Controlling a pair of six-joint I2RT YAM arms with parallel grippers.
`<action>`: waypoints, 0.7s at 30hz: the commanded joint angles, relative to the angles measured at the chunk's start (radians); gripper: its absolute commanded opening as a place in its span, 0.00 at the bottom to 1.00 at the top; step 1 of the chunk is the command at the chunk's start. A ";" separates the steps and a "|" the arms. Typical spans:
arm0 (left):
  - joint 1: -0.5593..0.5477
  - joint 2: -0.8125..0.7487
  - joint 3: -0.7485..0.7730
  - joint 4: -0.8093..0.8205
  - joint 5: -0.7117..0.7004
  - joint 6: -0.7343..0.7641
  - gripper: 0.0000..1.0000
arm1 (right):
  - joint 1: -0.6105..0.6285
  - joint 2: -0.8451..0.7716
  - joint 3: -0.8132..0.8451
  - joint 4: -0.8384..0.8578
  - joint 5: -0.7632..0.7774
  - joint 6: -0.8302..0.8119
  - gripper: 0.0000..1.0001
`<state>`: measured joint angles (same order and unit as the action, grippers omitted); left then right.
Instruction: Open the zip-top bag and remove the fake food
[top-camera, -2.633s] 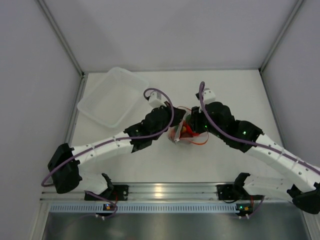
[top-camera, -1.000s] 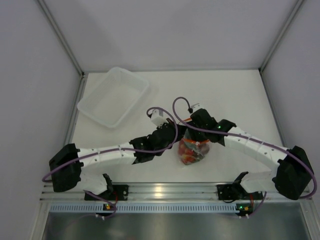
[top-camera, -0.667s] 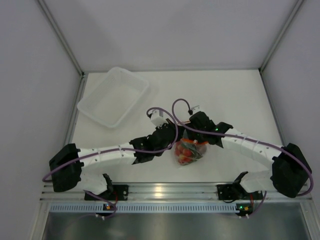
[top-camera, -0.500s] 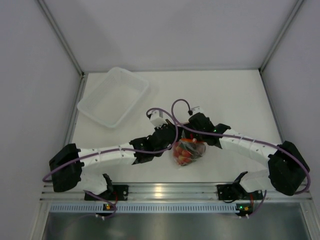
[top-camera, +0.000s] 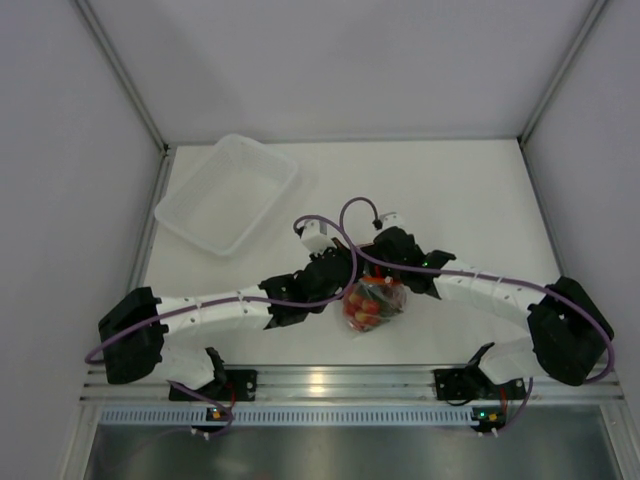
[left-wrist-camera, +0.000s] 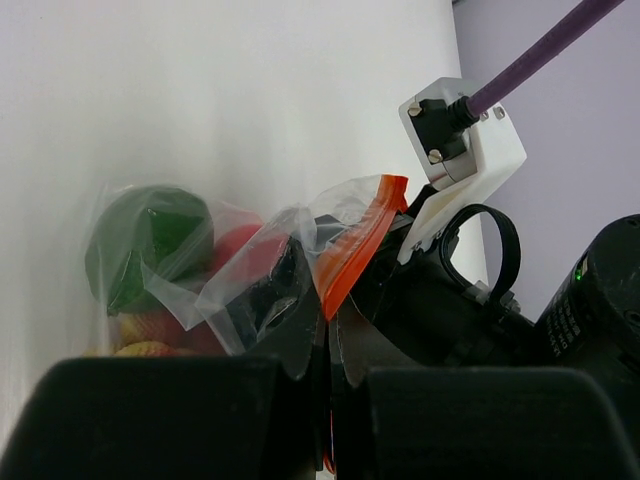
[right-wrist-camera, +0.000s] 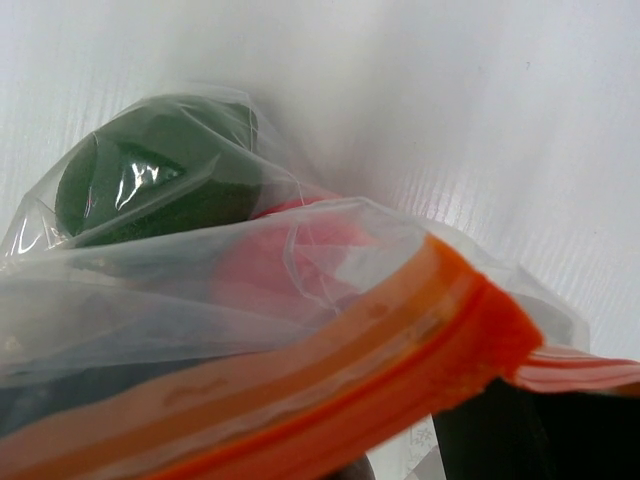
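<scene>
Moved: over the last couple of seconds both wrists and the zip-top bag (top-camera: 378, 297) have slid toward the near edge of the counter (top-camera: 470, 190). The right elbow has swung inward, and the tub hasn't budged.
Tub (top-camera: 228, 192): far left, well apart from the action.
Left end effector (left-wrist-camera: 330, 340): closed on the orange zip strip (right-wrist-camera: 400, 340) itself (barely a slit between the fingers).
Bag: mid-counter, between the two end effectors, bulging with the fake food (top-camera: 362, 308), all of it still inside.
Right end effector (top-camera: 385, 270): open, close to the strip, though its tips are hidden behind the orange.
Handling: light, floppy, slick film. My guess is it'll slip or stretch if pinched on the body, so grab the stiffer strip lips, one per side. The toys look hard and round and will probably roll once out.
Views: the top one only gives a reddish lump between the wrists. The left wrist shows the green ball (left-wrist-camera: 145, 245) and the strip kinked upward. The right wrist shows the strip close up, with a paler bit poking out at its right end. The mouth is maybe starting to part there, can't say for sure.
</scene>
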<state>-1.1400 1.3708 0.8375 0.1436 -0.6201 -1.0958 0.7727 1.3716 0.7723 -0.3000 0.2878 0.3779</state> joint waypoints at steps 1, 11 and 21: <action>-0.001 -0.003 -0.003 0.060 -0.035 0.022 0.00 | 0.022 0.018 -0.056 -0.102 -0.018 0.027 0.48; -0.001 0.028 -0.014 0.060 -0.070 0.043 0.00 | 0.072 -0.114 -0.010 -0.137 0.019 0.039 0.26; -0.001 0.060 -0.012 0.060 -0.084 0.048 0.00 | 0.119 -0.190 0.024 -0.146 0.030 0.023 0.18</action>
<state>-1.1702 1.3911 0.8349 0.2192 -0.6140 -1.0737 0.8238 1.2686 0.7593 -0.4587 0.3634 0.4316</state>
